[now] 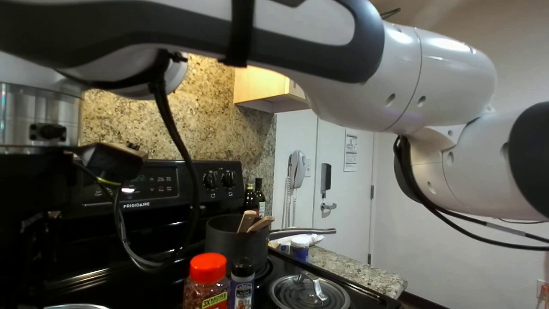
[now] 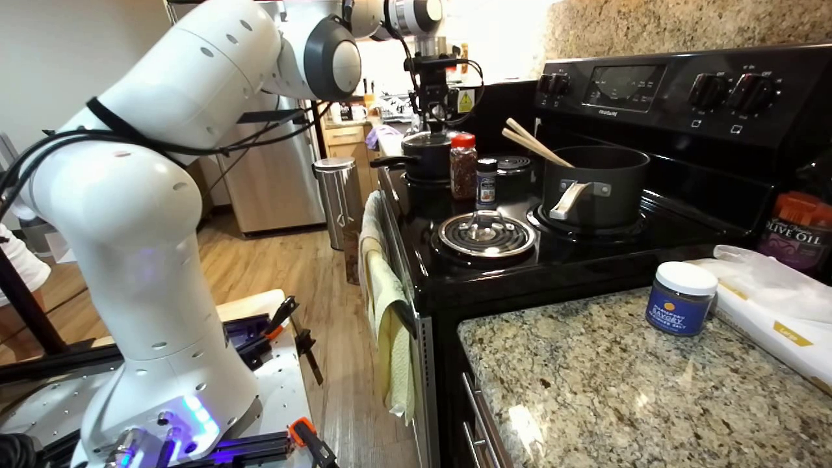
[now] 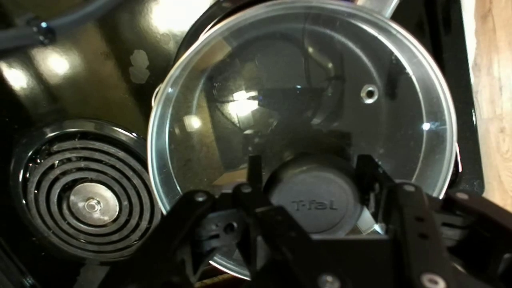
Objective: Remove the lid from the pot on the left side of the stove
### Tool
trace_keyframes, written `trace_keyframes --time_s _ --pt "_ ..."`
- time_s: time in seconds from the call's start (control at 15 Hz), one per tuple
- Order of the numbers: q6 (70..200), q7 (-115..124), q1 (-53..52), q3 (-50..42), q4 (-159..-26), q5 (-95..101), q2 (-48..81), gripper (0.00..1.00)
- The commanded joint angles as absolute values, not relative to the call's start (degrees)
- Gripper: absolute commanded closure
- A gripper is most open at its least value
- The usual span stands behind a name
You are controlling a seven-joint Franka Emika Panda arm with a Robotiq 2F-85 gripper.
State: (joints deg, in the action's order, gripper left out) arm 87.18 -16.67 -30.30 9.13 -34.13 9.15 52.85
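Lid (image 3: 304,120): clear glass with a bright metal rim, resting on the dark pot (image 2: 427,159) at the left side of the stove (image 2: 556,257); not yet removed.
Knob (image 3: 316,204): dark, round, stamped T-fal, standing up from the glass.
Gripper (image 3: 310,168): low over the pot, 2 fingers (image 3: 255,173) spaced apart with the knob between; already squeezing or merely around, cannot tell.
Work at the knob: by judgement, the grasping step, with the lift left to do.
Lift from the pot: next, calling for a firm, even hold on both sides of the knob, then a slow rise straight up with a level lid, until well clear of the rim; only afterwards a sideways carry.
Red-capped jar (image 2: 463,168): near the pot, with a seasoning bottle (image 2: 486,183) just beside; likely to be knocked by any low swing that way.
Coil burner (image 3: 93,204): just beside the pot in the wrist view.
Steel-handled lid (image 2: 486,235): flat over another burner, showing in both exterior views; presumably not the lid to take.
Tall saucepan (image 2: 614,200): on a back burner, with wooden utensils (image 2: 539,144) leaning out.
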Motion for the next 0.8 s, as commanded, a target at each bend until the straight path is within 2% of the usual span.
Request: trace_keyframes --time_s 0.0,0.33,0.4,0.73 --pt "85.5 -17.6 -29.8 9.3 -31.3 8.8 52.3 0.66" --pt "85.3 -17.3 -29.8 9.1 -30.3 8.9 51.3 0.66" --pt "83.2 -17.6 -30.4 8.4 -25.5 8.6 53.3 0.66" --pt "81.0 -17.6 -30.5 7.2 -21.4 8.5 53.5 0.66"
